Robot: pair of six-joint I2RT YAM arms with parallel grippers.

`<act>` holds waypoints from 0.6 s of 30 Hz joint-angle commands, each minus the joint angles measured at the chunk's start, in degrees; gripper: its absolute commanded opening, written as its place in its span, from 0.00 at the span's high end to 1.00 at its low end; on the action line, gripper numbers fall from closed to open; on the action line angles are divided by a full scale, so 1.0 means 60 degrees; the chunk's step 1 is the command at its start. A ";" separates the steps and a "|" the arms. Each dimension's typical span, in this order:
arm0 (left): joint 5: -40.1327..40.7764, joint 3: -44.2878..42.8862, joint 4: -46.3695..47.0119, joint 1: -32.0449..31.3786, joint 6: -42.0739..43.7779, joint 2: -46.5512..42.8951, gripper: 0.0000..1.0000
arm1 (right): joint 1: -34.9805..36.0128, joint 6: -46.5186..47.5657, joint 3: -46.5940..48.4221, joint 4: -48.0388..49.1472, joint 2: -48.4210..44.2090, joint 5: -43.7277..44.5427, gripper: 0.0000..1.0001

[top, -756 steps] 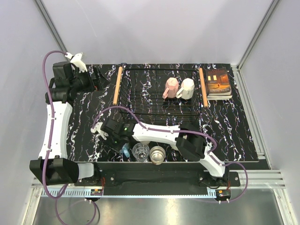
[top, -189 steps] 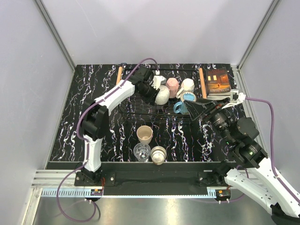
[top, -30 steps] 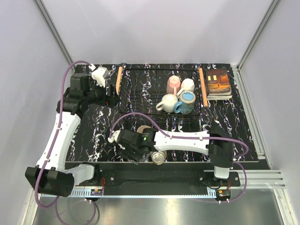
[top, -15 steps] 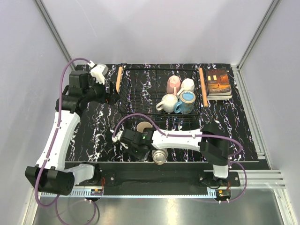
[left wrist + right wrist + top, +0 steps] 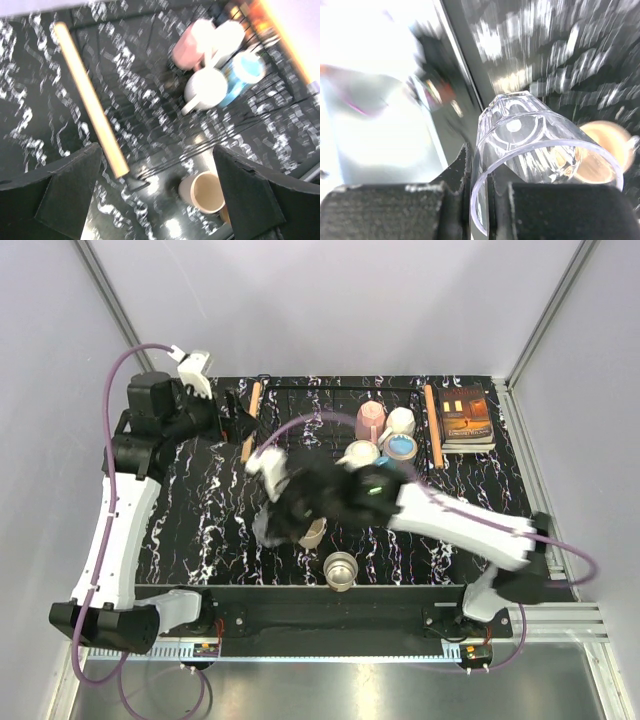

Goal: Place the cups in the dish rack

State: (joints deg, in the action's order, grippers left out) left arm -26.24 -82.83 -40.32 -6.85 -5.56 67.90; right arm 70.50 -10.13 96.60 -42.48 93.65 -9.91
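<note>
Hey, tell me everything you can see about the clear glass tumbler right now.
The clear glass tumbler is colourless, see-through and empty, with a thick ringed base and a plain round rim. It is held tilted towards its side, mouth towards the wrist camera, base away. The right gripper pinches its wall at the rim, one finger inside, one outside. Nothing else visibly touches it.

Mugs (image 5: 371, 422): four. Other cups (image 5: 340, 570): two. Glass tumbler (image 5: 540, 135): one. Dish rack (image 5: 433, 427): one. Books (image 5: 463, 418): at least two.
</note>
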 commanded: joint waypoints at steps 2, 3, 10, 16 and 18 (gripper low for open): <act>-0.1645 -0.0873 0.0757 0.0160 -0.1195 0.0329 0.01 | -0.1360 -0.1356 0.0163 0.1539 -0.2931 -0.1611 1.00; -0.1937 -0.0902 0.0830 0.0175 -0.1588 0.0358 0.01 | -0.1640 -0.1764 -0.0101 0.2355 -0.3227 -0.1803 1.00; -0.6170 -0.0098 0.4175 0.0527 -0.5015 0.0651 0.03 | -0.4451 -0.4898 -0.3703 0.7526 -0.4987 -0.4014 1.00; -0.7594 0.1235 0.8164 0.0498 -0.8885 0.0930 0.05 | -0.6182 -0.9338 -0.5742 1.2964 -0.4330 -0.5583 1.00; -0.7624 0.1469 0.8316 0.0497 -0.9034 0.0915 0.05 | -0.6359 -1.0172 -0.5947 1.4181 -0.3891 -0.5789 1.00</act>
State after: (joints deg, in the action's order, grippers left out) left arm -64.12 -76.44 -5.65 -3.99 -47.11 73.23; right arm 34.81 -52.82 62.87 17.87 67.70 -37.63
